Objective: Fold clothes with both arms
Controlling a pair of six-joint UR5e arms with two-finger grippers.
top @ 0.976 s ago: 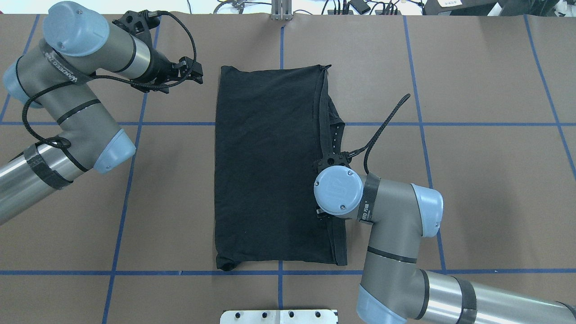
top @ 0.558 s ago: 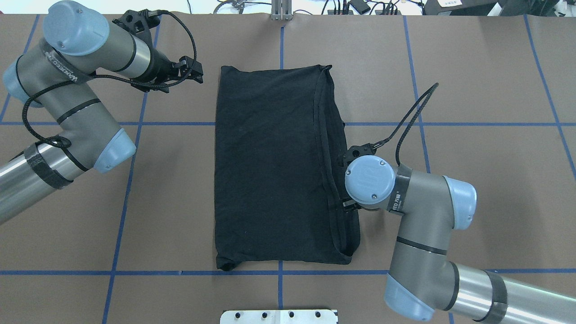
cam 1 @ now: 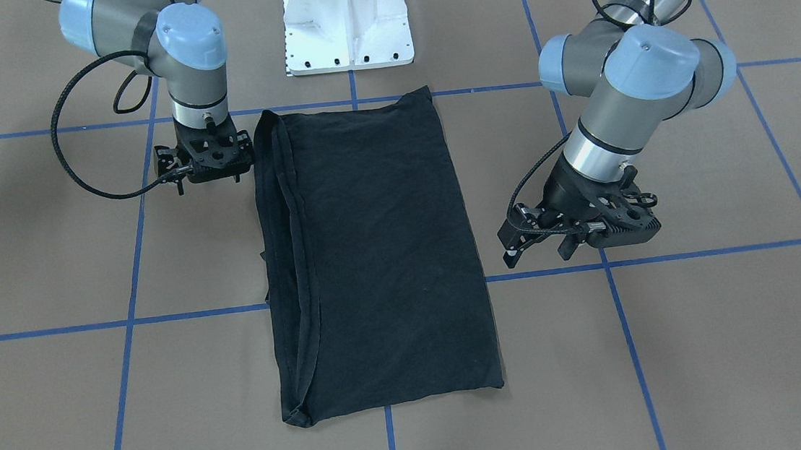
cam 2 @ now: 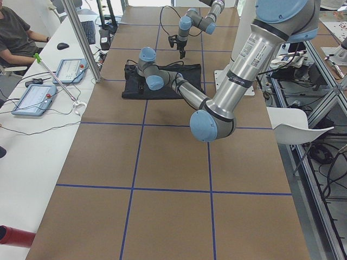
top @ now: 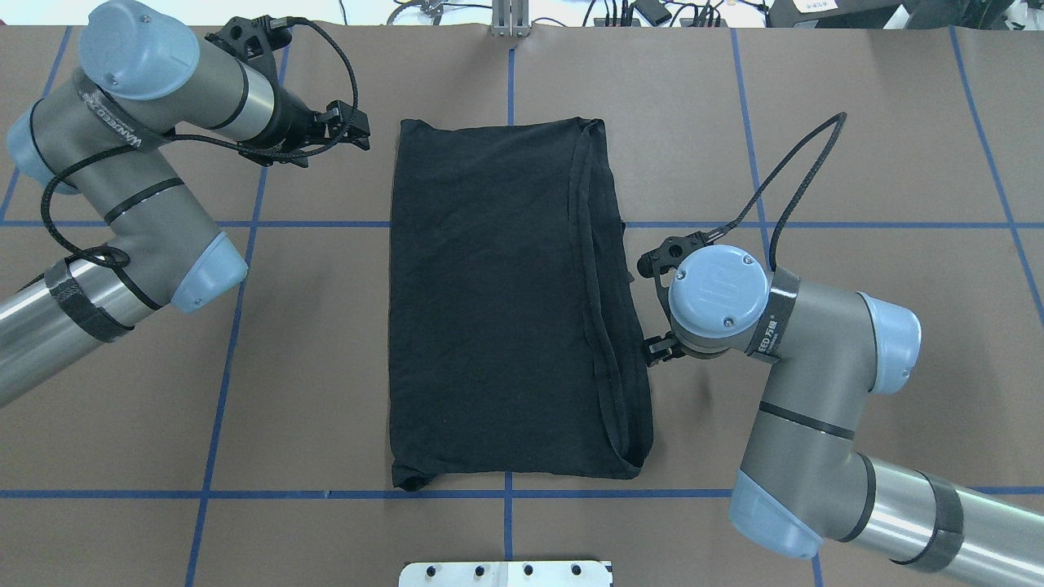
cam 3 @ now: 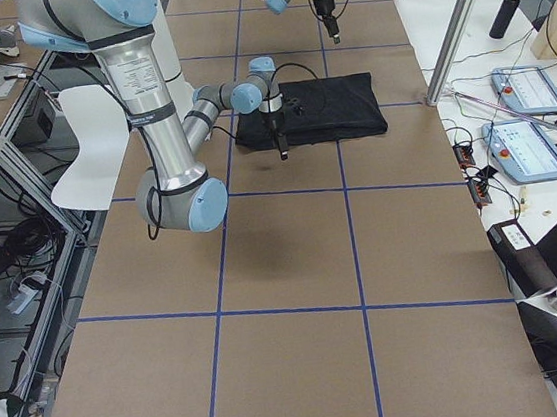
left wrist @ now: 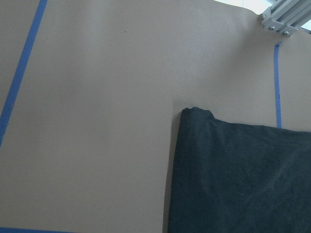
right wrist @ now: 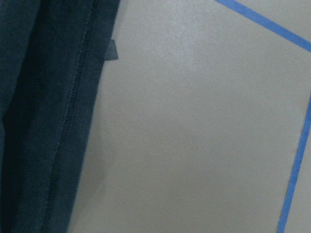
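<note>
The black T-shirt [top: 497, 302] lies flat as a folded upright rectangle at the table's middle, with doubled hems along its right side. Its logo print is hidden. It also shows in the front-facing view [cam 1: 381, 248]. My right gripper [top: 656, 349] points down just off the shirt's right edge, mostly hidden under its wrist. In the front-facing view [cam 1: 211, 173] it stands apart from the cloth, holds nothing and looks open. My left gripper [top: 355, 130] hovers beside the shirt's far left corner, pointing at it, open and empty [cam 1: 515, 247]. Neither wrist view shows fingers.
The white bolted base block [top: 506, 573] sits at the near table edge, in front of the shirt's near hem. Blue tape lines [top: 236, 326] grid the brown table. Cables and a metal post [top: 510, 16] line the far edge. An operator sits at a side desk [cam 2: 16, 32].
My right arm has moved right, off the shirt. The shirt's right folded layer came with it, widened and now lies flat, let go. The left arm has barely moved.
</note>
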